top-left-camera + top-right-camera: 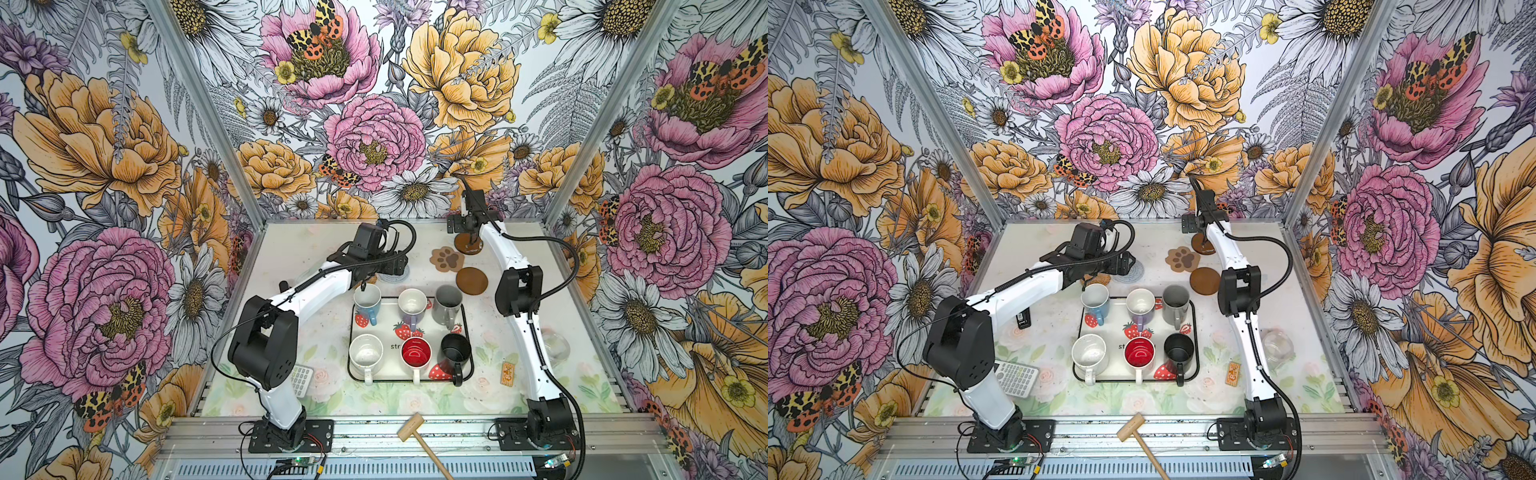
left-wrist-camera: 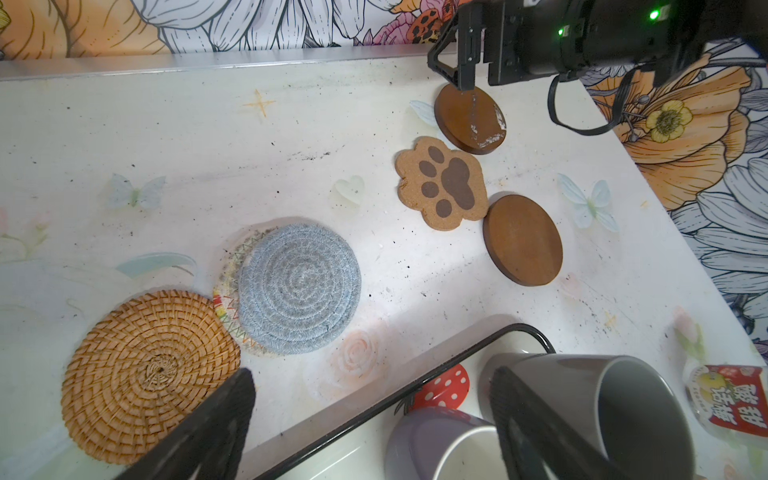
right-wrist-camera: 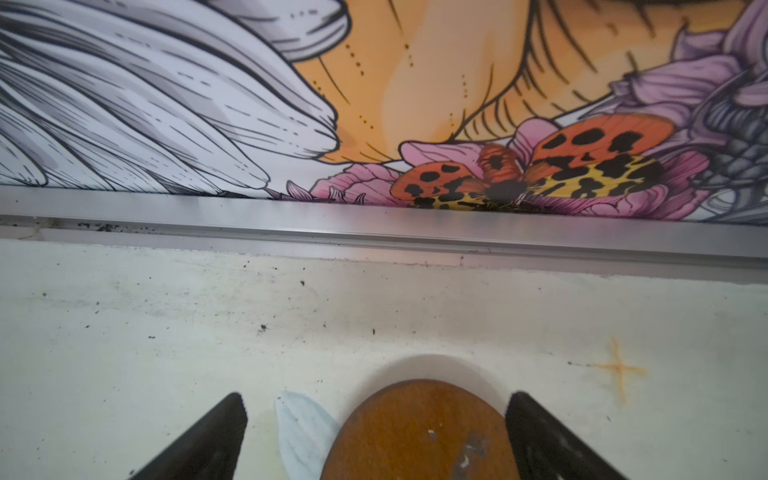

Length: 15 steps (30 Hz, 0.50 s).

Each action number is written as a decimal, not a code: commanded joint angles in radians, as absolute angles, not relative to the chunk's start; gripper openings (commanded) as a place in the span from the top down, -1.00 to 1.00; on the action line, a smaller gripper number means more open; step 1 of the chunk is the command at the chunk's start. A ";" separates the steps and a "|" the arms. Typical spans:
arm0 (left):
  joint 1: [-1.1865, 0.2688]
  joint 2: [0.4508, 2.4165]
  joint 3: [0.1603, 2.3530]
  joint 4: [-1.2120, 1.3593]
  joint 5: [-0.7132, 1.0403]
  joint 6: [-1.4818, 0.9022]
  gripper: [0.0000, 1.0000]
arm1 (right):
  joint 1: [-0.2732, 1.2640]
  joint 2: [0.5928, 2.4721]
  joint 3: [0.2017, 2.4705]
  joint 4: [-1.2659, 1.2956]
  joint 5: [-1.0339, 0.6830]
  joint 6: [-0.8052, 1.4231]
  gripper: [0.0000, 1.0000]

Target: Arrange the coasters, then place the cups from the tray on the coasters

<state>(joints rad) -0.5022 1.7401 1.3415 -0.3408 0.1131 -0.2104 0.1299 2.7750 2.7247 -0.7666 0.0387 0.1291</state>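
1. At back edge of table [image 3: 166,332], right of centre: R gripper [image 3: 374,401] sits low over scuffed brown disc [image 3: 419,436]; jaws spread wide w/ disc flat on table btwn them – one finger [image 3: 548,449] right by disc's rim, other well clear → released, no grasp
2. Paw-shaped coaster [image 2: 442,183] lies just beside that disc, twd tray [image 1: 386,328]; plain brown disc [image 2: 523,239] just beside paw's other side – touching or not, cannot tell
3. Tray sits mid-table, all 6 mugs upright on it in 2 rows of 3, handles twd front. Back row L→R: light-blue mug [image 1: 367,300], lavender mug [image 1: 412,303], grey mug [image 1: 448,301]. Front row: white mug [image 1: 365,353], red-inside mug [image 1: 416,352], black mug [image 1: 456,347]
4. L gripper [image 2: 372,374] held above table just behind tray's back rim; jaws wide apart, nothing btwn them → released
5. Grey-blue woven round [image 2: 299,286] lies on top of beige woven round [image 2: 226,291], covering most of it; tan rattan round [image 2: 149,374] abuts that pair. All 3 sit behind tray's back-left corner, mostly hidden under L arm [image 1: 316,291] in both top views
6. Elsewhere: calculator [image 1: 1017,376] by L arm's base, wooden mallet [image 1: 411,428] on front rail [image 1: 353,428], clear jar [image 1: 1277,343] beside R arm [image 1: 1250,345], small orange packet [image 1: 508,372] btwn tray & R arm
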 commanded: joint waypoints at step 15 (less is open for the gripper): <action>-0.516 1.951 1.630 -0.277 0.297 -0.267 -0.78 | 0.128 2.674 2.661 -0.805 0.014 0.176 -0.88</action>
<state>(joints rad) -0.5087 1.8771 1.5452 -0.3309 0.1974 -0.2352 0.1452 2.7590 2.6926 -0.7918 0.0463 0.1234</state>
